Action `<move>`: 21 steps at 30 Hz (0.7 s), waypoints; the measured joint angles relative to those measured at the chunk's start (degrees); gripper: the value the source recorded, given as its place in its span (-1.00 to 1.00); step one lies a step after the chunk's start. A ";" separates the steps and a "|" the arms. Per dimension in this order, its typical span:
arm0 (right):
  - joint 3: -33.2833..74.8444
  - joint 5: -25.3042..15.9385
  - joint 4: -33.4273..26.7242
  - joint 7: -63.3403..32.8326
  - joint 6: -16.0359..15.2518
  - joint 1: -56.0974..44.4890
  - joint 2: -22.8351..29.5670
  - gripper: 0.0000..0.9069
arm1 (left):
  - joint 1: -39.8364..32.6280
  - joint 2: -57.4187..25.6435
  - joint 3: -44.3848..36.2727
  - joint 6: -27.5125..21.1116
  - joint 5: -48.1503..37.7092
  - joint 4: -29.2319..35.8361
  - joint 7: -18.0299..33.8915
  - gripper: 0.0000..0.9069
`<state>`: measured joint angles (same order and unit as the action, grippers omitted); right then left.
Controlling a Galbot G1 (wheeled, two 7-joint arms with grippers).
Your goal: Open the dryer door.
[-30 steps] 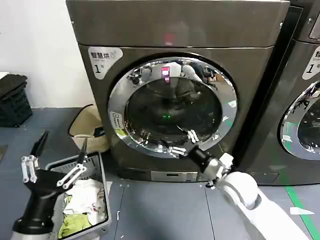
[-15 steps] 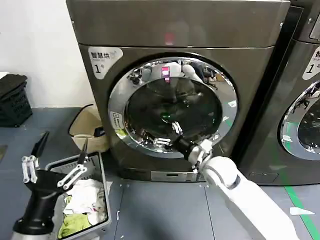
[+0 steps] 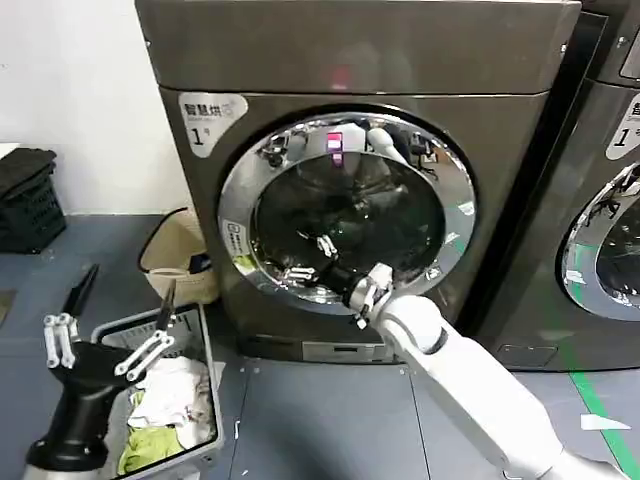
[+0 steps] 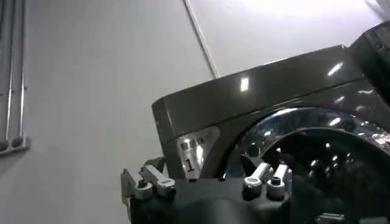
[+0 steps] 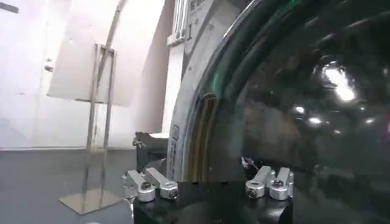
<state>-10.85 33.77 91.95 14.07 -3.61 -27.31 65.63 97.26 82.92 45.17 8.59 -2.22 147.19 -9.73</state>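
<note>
Grey floor nearest holds a laundry basket [image 3: 190, 400] at left, where the left gripper [image 3: 105, 345] hangs with fingers spread. Farther back, the right gripper [image 3: 312, 260], fingers apart, reaches the lower left of the closed dryer door [image 3: 345, 215], its tinted glass hiding the drum.

The dryer door [image 3: 345, 215] is partly hidden: the right gripper [image 3: 312, 258] and its arm cover the low part of the dark glass and chrome ring. Beside that gripper, the glass is too dark and shiny to see inside (just reflections). The second machine's door [image 3: 603, 250], far off to the gripper's right, is cut by the picture's edge. Below the left gripper [image 3: 105, 340], the laundry basket [image 3: 204, 380] is half covered by that arm.
</note>
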 joint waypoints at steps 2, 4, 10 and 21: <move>-0.40 -0.03 -0.12 -0.09 -0.09 0.31 0.37 1.00 | 0.00 0.05 0.00 0.00 0.06 0.00 -0.01 1.00; -0.76 -0.06 -0.23 -0.16 -0.12 0.55 0.67 1.00 | -0.05 0.08 0.00 0.00 0.10 0.00 -0.02 1.00; -1.56 -0.30 -1.26 -0.23 -0.13 1.51 2.18 1.00 | -0.10 0.08 0.00 0.00 0.11 0.00 -0.04 1.00; -3.24 -0.50 -3.66 0.10 -0.12 3.46 5.18 1.00 | 0.08 0.04 0.05 0.01 0.11 0.00 -0.15 1.00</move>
<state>-14.09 33.27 88.30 14.17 -3.73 -23.85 70.81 97.33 82.96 45.22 8.60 -2.11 147.19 -9.88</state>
